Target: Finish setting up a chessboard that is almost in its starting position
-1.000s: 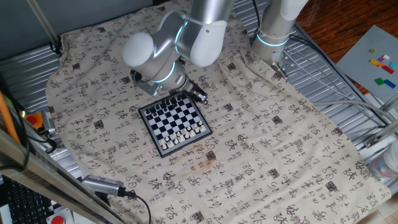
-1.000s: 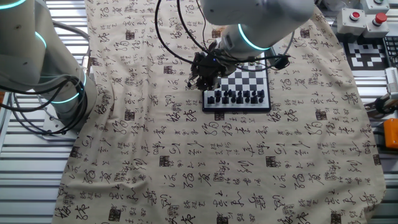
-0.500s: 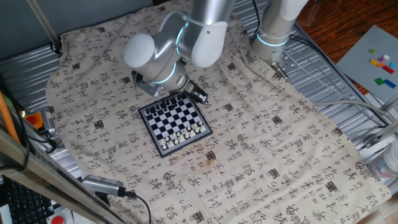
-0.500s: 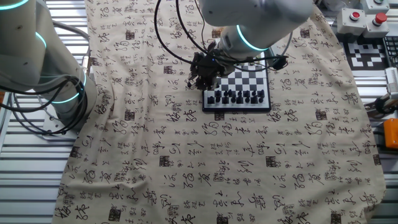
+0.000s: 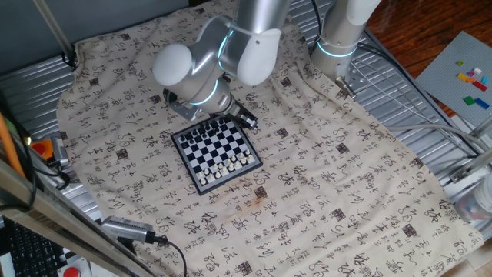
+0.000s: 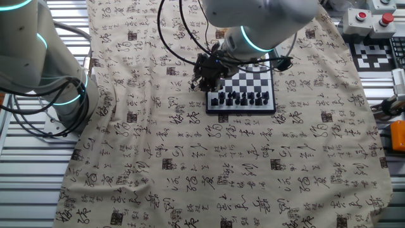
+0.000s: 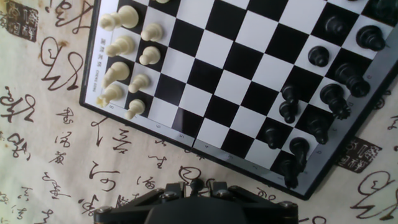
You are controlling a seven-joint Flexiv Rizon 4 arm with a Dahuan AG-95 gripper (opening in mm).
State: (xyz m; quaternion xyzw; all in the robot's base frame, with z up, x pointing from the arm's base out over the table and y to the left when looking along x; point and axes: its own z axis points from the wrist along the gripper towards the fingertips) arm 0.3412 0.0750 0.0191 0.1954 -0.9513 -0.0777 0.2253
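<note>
A small black-and-white chessboard [image 7: 239,62] lies flat on a cream tablecloth [image 7: 56,155] printed with black calligraphy. From where I stand, the silver robot arm [image 5: 231,46] bends low over one side edge of the board. Its gripper [image 7: 195,185] hangs over the cloth just outside that edge, roughly midway between the two camps. In the hand view the tips of the fingers show along the bottom, a small gap apart. A small dark piece appears to be held between them.

The white pieces [image 7: 127,62] stand in two tidy rows at the left end. The black pieces [image 7: 323,93] fill the right end less evenly, with a few bunched at the corner nearest the hand. Which home square the held piece belongs on I cannot say for sure.

The step in hand looks like carrying the held black piece to its square. To do it well, the hand should travel in above the piece tops and centre over that square. It should then descend straight, and spread the fingers only enough to free the piece, since close neighbours would topple easily.
</note>
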